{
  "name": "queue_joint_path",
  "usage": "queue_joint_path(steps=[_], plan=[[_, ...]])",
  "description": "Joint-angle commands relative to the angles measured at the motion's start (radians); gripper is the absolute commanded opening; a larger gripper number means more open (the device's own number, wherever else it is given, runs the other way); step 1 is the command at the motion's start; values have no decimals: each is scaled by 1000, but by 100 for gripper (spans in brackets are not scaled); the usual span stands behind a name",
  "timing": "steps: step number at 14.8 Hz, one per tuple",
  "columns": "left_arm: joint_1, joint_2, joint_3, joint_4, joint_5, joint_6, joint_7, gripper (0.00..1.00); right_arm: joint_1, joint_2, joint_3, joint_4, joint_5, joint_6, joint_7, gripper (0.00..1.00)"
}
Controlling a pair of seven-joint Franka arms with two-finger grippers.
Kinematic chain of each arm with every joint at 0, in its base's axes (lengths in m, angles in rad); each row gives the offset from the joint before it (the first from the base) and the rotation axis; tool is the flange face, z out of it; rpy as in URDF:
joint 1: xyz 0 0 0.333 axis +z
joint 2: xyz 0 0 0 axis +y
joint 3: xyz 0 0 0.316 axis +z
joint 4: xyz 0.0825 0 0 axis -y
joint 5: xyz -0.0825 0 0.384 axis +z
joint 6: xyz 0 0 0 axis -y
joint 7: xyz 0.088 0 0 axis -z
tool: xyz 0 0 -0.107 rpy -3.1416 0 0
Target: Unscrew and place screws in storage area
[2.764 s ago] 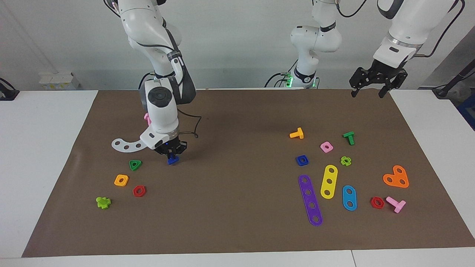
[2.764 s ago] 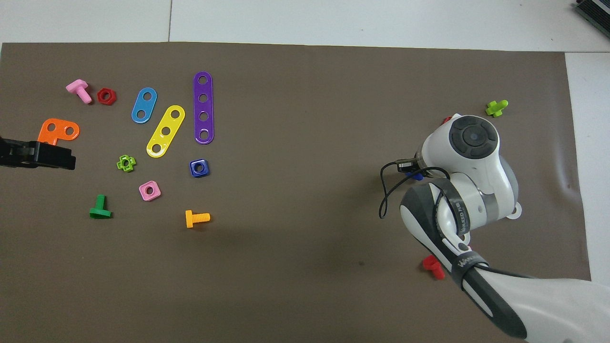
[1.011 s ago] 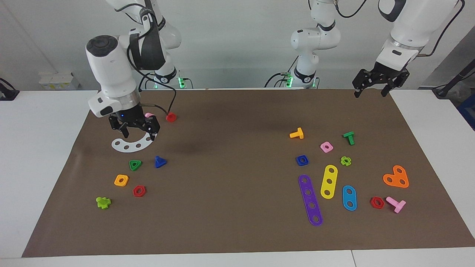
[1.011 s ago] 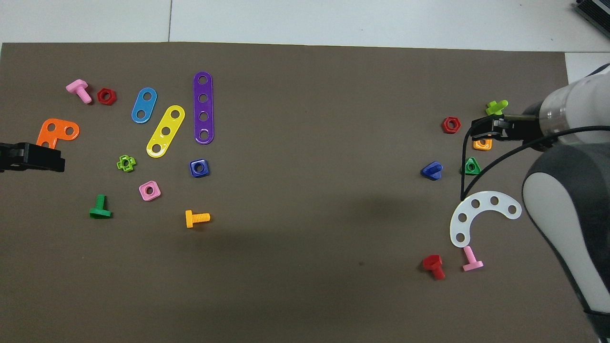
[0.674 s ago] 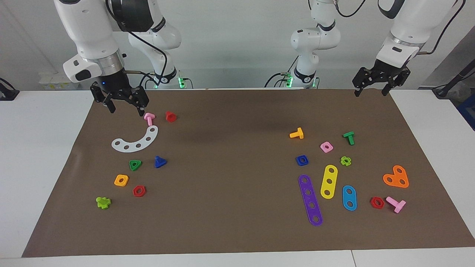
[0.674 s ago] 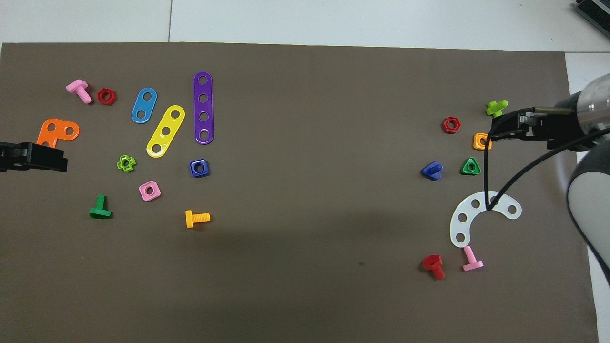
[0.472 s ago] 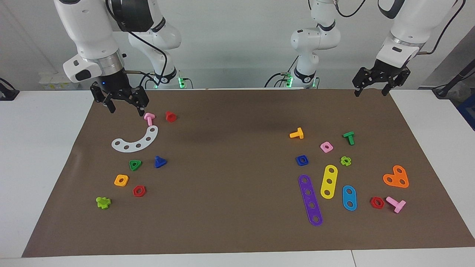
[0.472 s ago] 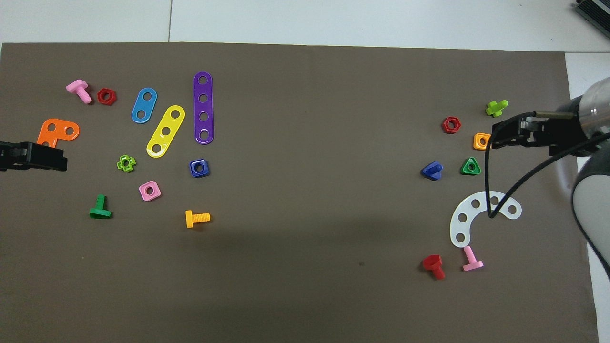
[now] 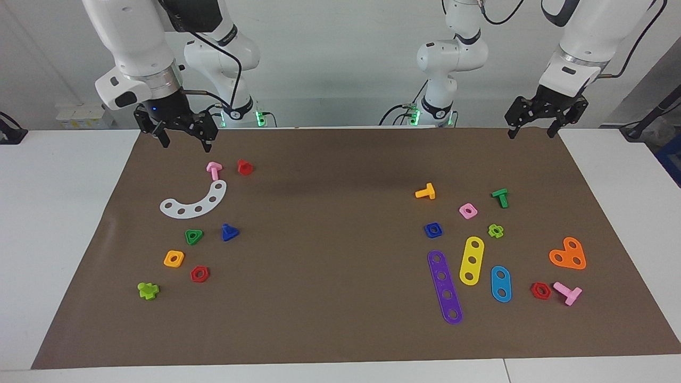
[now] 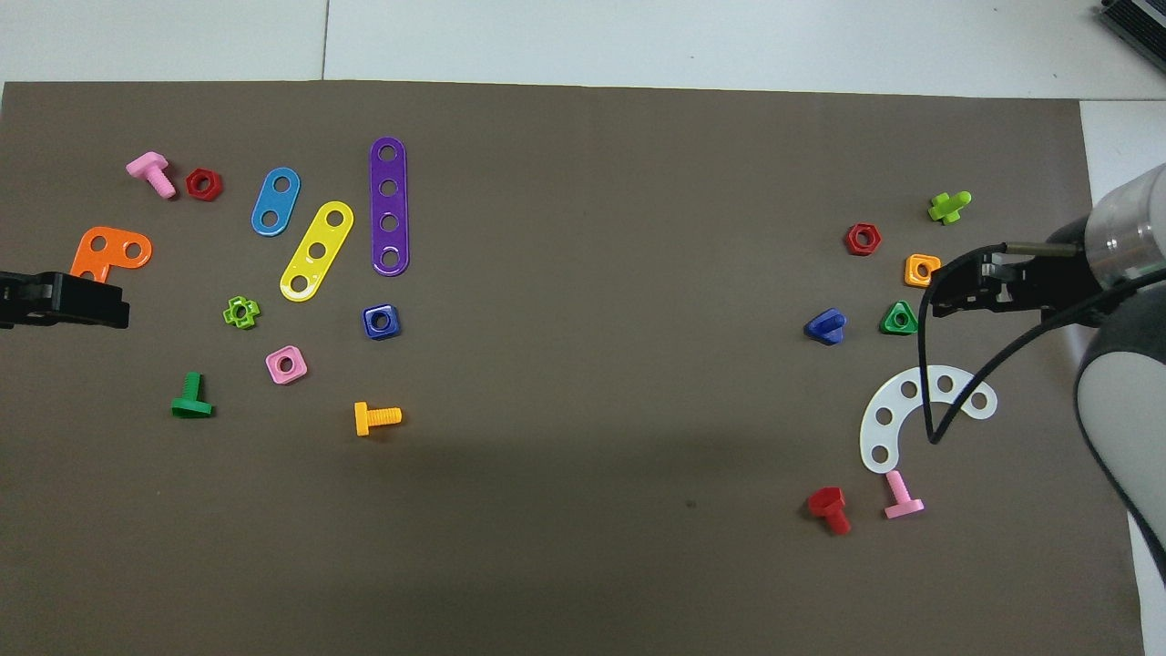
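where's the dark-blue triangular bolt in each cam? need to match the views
Facing view: the dark-blue bolt lies on the mat toward the right arm's end, beside the green triangular nut.
Overhead view: the same bolt lies beside that nut.
Shared landmark: the white curved strip, which lies nearer to the robots than the bolt.

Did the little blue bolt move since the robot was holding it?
Yes. The blue bolt now lies on the mat beside the green triangle nut, a bit closer to it than where the right gripper, now open, held it.
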Motion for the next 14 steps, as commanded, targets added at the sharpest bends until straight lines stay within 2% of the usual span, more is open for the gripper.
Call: queue_joint_path(steps=[1, 4, 6, 10, 14], plan=[[18, -5, -8, -5, -5, -6, -6, 100, -14, -36, 1, -46, 26, 14, -47, 100], [14, -8, -9, -15, -5, -5, -6, 100, -17, -37, 1, -50, 26, 17, -49, 100], [18, -26, -11, -58, -5, 10, 0, 100, -15, -39, 1, -55, 26, 19, -49, 100], [18, -97, -11, -224, -7, 188, -10, 100, -14, -40, 1, -62, 30, 51, -52, 100], [4, -86, -12, -296, -11, 259, 10, 100, -14, -47, 1, -75, 30, 54, -52, 100]])
